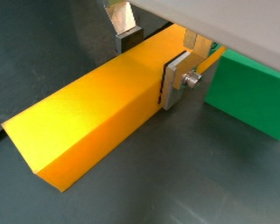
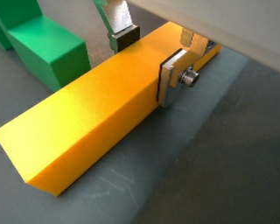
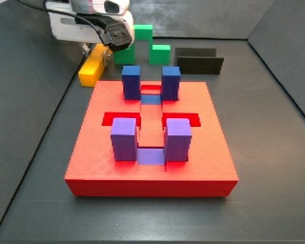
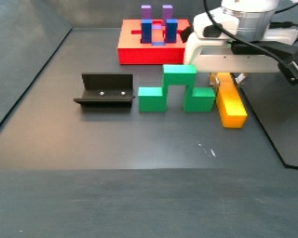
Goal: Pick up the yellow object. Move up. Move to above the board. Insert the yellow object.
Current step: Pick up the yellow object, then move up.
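The yellow object (image 1: 90, 118) is a long yellow-orange bar lying flat on the dark floor; it shows in both wrist views (image 2: 95, 122) and both side views (image 3: 91, 68) (image 4: 231, 105). My gripper (image 1: 150, 59) is down over the middle of it and straddles it, as the other views also show (image 2: 149, 59) (image 3: 104, 48) (image 4: 227, 80). One finger plate lies against the bar's near side. The far finger's pad stands a little off the far edge. The jaws are closing. The red board (image 3: 91, 157) with blue and purple blocks lies apart from the bar (image 4: 137, 52).
A green stepped block (image 1: 250, 92) (image 2: 43, 48) sits right beside the bar (image 4: 179, 88) (image 3: 150, 43). The black fixture (image 4: 104, 91) (image 3: 201, 63) stands beyond the green block. Low walls edge the floor.
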Motion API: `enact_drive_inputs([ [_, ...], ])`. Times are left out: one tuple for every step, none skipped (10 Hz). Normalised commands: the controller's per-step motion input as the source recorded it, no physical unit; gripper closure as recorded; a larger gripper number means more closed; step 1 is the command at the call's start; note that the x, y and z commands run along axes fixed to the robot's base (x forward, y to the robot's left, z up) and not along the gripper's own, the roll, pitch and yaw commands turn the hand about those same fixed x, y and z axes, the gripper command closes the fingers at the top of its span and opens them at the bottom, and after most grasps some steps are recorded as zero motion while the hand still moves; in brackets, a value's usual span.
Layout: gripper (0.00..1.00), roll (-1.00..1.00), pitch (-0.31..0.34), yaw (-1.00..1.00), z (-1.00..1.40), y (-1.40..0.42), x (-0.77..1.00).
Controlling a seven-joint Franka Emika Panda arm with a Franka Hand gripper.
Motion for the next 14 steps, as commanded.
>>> enact_drive_inputs([
  [1.00,0.00,0.000,0.00,0.00,0.00,0.00],
  [1.00,0.00,0.000,0.00,0.00,0.00,0.00],
  [1.00,0.00,0.000,0.00,0.00,0.00,0.00],
  [1.00,0.00,0.000,0.00,0.00,0.00,0.00],
  [1.00,0.00,0.000,0.00,0.00,0.00,0.00],
  [1.00,0.00,0.000,0.00,0.00,0.00,0.00],
  [1.00,0.00,0.000,0.00,0.00,0.00,0.00],
  [1.00,0.00,0.000,0.00,0.00,0.00,0.00],
  [1.00,0.00,0.000,0.00,0.00,0.00,0.00],
  [1.00,0.00,0.000,0.00,0.00,0.00,0.00],
  [1.00,0.00,0.000,0.00,0.00,0.00,0.00],
  [1.00,0.00,0.000,0.00,0.00,0.00,0.00],
  [1.00,0.00,0.000,0.00,0.00,0.00,0.00],
  [1.00,0.00,0.000,0.00,0.83,0.00,0.00],
])
